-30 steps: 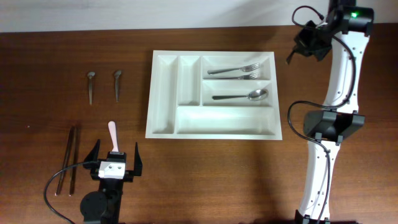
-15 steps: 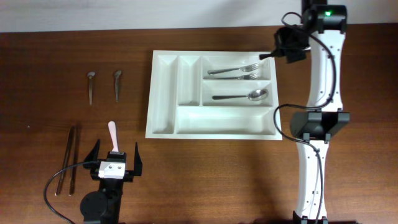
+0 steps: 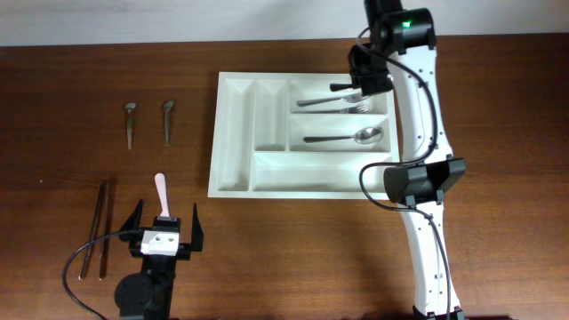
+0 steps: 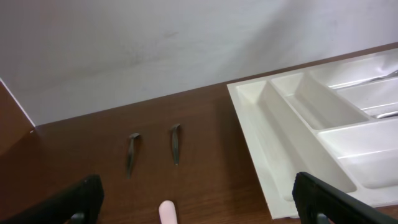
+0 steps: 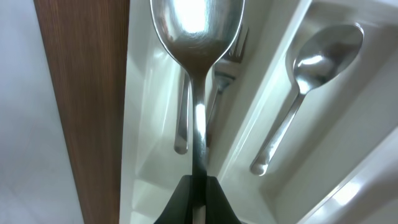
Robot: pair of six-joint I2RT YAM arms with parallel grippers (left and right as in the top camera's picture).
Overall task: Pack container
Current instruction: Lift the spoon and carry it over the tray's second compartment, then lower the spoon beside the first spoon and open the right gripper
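The container (image 3: 233, 133) is a large white cutlery tray at mid-table. Its top right compartment holds forks (image 3: 342, 100), and the one below holds a spoon (image 3: 351, 137). My right gripper (image 3: 348, 87) hovers over the fork compartment, shut on the handle of a steel spoon (image 5: 198, 37). In the right wrist view that spoon's bowl points away from the gripper (image 5: 198, 186), above the forks (image 5: 217, 81). My left gripper (image 3: 165, 216) rests open near the front left. A pink-handled utensil (image 3: 160, 188) lies on the table, below and ahead of its fingers.
Two small steel spoons (image 3: 130, 123) (image 3: 167, 120) lie left of the container. A pair of dark chopsticks (image 3: 100, 227) lies at the front left. The left wrist view shows the container's left wall (image 4: 261, 137) and the small spoons (image 4: 176, 142).
My right arm has swung left from beyond the container's right edge to above the fork compartment, carrying the spoon. The left arm has not moved.
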